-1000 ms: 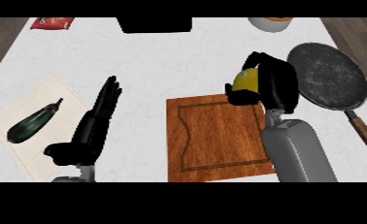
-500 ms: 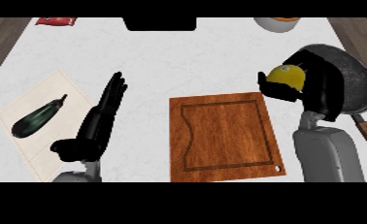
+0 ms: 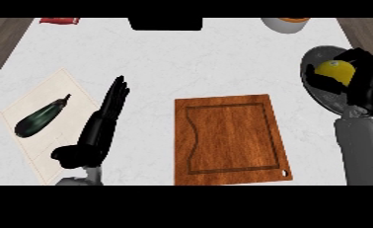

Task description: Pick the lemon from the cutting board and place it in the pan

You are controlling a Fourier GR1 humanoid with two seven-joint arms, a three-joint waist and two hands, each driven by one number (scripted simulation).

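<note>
Head view shows the lemon [image 3: 334,71] held in the right hand [image 3: 350,81], whose black fingers curl round it so that only its yellow top shows. It hangs over the dark pan [image 3: 319,90] at the counter's right edge; whether it touches the pan's floor cannot be told.

The step in hand looks like the carry to the right, before the release. To do it well, the hand should probably come low over the middle of the pan before the fingers open, since a round fruit let go from a height or near the rim could roll out. Opening the fingers evenly and lifting straight up would keep them from dragging the lemon along.

Beside the pan lies the wooden cutting board [image 3: 232,140], with nothing on it. The left hand [image 3: 102,128] rests on the counter farther left, fingers straight and holding nothing. Beyond it a dark green eggplant [image 3: 40,118] lies on a pale mat [image 3: 69,86]. The white marbled counter [image 3: 211,59] carries a round bowl [image 3: 285,24], a black object and something red along its far edge.
</note>
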